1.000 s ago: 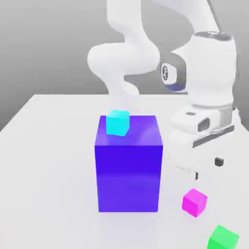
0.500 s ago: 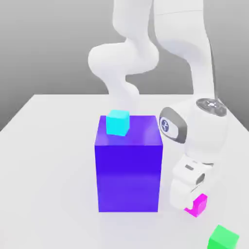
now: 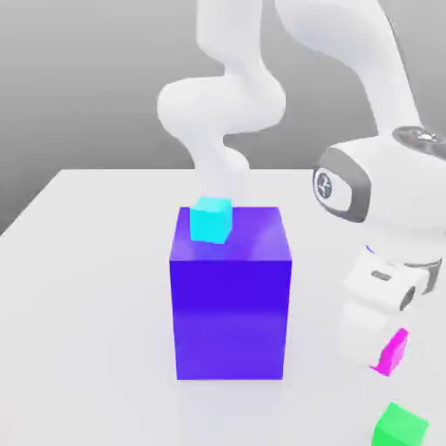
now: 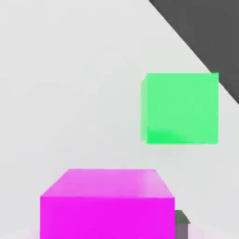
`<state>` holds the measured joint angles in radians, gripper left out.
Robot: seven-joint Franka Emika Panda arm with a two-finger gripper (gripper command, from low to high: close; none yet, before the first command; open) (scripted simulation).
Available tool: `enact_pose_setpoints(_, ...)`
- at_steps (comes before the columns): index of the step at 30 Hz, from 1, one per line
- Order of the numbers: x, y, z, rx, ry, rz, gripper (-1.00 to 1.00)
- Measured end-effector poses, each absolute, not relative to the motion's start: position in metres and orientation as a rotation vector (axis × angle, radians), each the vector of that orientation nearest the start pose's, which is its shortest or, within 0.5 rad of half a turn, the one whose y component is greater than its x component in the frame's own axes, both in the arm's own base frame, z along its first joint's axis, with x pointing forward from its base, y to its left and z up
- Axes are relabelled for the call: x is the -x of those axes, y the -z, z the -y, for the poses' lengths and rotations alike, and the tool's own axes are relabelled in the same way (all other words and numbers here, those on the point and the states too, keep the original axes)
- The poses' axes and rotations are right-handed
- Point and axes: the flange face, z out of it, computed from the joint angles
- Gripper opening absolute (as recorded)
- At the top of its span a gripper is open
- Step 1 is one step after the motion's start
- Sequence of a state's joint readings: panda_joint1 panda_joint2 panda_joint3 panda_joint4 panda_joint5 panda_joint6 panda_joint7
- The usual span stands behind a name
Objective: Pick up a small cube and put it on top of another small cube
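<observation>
My gripper [image 3: 388,355] is shut on the small magenta cube [image 3: 392,350], low at the exterior view's right; the white hand hides most of the cube. It hangs a little above the white table. The hand view shows the magenta cube [image 4: 107,205] close up, with a dark fingertip [image 4: 181,223] at its side. A small cyan cube [image 3: 212,219] rests on the top of the big blue-violet block [image 3: 231,296], well off to the exterior view's left of my gripper.
A small green cube [image 3: 400,427] [image 4: 181,108] lies on the table just in front of the held cube. The table [image 3: 87,305] has an edge close beyond the green cube [image 4: 205,28]. The white arm arches up behind the block.
The hand came down over the magenta cube and shut on it. It has since swung toward the exterior view's right, carrying the cube with it and slightly up.
</observation>
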<state>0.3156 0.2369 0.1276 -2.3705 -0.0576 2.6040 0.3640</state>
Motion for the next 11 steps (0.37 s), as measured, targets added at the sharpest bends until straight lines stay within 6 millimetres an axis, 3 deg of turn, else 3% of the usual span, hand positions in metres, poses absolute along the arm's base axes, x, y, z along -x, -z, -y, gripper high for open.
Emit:
enact_pose_setpoints(3,-0.488,-0.238,-0.226,3.128,-0.002,0.277,-1.00)
enact_pose_setpoints(7,-0.498,-0.192,-0.228,3.127,-0.002,0.300,-1.00)
enact_pose_setpoints(8,-0.498,-0.183,-0.227,3.127,-0.002,0.301,1.00)
enact_pose_setpoints(11,-0.498,-0.183,-0.227,3.127,-0.002,0.301,1.00)
